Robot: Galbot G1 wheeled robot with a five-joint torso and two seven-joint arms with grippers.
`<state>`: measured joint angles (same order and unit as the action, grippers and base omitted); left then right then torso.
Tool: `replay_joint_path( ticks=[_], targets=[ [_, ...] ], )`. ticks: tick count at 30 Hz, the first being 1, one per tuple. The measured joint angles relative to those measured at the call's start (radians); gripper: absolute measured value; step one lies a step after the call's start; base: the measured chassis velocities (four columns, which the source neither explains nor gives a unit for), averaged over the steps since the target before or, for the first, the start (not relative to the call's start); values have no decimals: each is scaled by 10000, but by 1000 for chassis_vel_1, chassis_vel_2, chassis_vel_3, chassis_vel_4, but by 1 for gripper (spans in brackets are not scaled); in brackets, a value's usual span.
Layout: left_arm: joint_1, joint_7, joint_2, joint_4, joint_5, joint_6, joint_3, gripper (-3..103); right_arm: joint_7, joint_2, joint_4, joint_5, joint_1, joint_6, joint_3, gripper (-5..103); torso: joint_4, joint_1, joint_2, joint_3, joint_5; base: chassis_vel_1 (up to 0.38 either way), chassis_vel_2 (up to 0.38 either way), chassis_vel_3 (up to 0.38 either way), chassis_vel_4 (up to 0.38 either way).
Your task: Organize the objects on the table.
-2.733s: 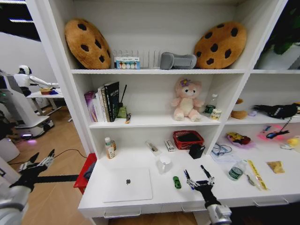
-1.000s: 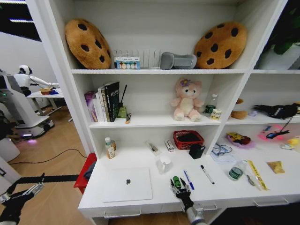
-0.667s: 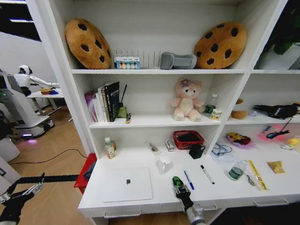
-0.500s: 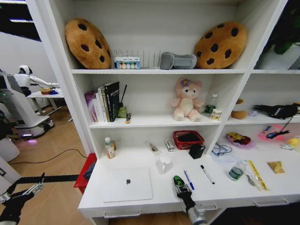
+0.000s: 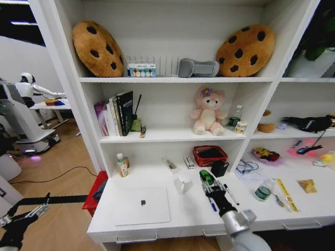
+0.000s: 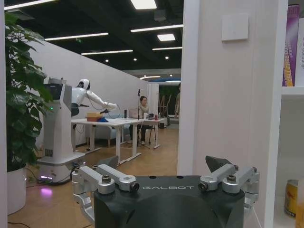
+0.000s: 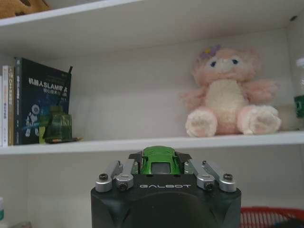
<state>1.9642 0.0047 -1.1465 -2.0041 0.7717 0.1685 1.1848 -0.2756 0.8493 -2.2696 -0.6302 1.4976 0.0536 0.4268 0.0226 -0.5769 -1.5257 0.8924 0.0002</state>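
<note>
Above the white table, our right gripper is lifted up, pinching the green toy car. Our left gripper hangs low at the left, fingers spread apart.

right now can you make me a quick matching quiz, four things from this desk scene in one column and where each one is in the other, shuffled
Things:
1. green toy car
2. laptop
3. pink plush bear
4. red mesh basket

Places:
A. sitting on the middle shelf
B. at the back of the desk, beside the black cup
C. held up off the desk in the right hand
D. lying closed on the desk, left of the white mug

Pairs: 1-C, 2-D, 3-A, 4-B
</note>
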Motion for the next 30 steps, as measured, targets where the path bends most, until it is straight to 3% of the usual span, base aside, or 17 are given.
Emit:
replay_joint_path(
  ticks=[2, 6, 8, 10, 13, 14, 15, 17, 22, 24, 30],
  targets=[
    [0, -6, 0, 0, 1, 0, 0, 100, -76, -836, 183, -1285, -1528, -351, -344, 37, 0, 0, 0, 0, -1, 0, 0, 0, 0],
    [0, -4, 0, 0, 0, 0, 0, 100, -115, -1045, 340, -1749, -2144, -471, -490, 37, -1, 0, 1, 0, 0, 0, 0, 0, 0],
    [0, -6, 0, 0, 1, 0, 0, 100, -286, -1393, 656, -2731, -3489, -772, -863, 37, 3, 0, 0, 0, 0, 0, 0, 0, 0],
    [0, -6, 0, 0, 1, 0, 0, 100, -296, -1403, 669, -2764, -3549, -784, -890, 37, 3, 0, 0, 0, 0, 0, 0, 0, 0],
    [-1, -1, -1, 0, 1, 0, 0, 100, -632, -1516, 1090, -3550, -5253, -1137, -1855, 37, 1, 0, 0, 0, -4, 0, 0, 0, 0],
    [-1, -5, 0, 0, 1, 2, 1, 100, -936, -1332, 2045, -4103, -7641, -1437, -3340, 37, 0, 0, 1, 0, -3, 0, 0, 0, 0],
    [-1, -5, 0, 0, 1, 2, 1, 100, -936, -1332, 2045, -4103, -7641, -1437, -3340, 37, 0, 0, 1, 0, -3, 0, 0, 0, 0],
    [0, -2, 0, 2, 0, 4, 2, 100, -976, -941, 3310, -4260, -9403, -1508, -4752, 37, 0, -1, 1, 1, 1, 0, 0, 0, 0],
    [0, -3, 0, 2, 1, 4, 2, 100, -975, -406, 4366, -4389, -10834, -1529, -6117, 37, 2, -2, 2, 1, -1, 0, 0, 0, 0],
    [-1, 0, 0, 1, 0, 5, 3, 100, -1073, 153, 5242, -4467, -12059, -1556, -7148, 37, -3, -1, 1, 0, -8, 0, 0, 0, 0],
    [0, -1, 0, 2, 0, 4, 1, 100, -1241, 819, 6615, -4481, -13132, -1619, -8147, 37, -2, -2, 2, 1, -5, 0, 0, 0, 0]
  ],
)
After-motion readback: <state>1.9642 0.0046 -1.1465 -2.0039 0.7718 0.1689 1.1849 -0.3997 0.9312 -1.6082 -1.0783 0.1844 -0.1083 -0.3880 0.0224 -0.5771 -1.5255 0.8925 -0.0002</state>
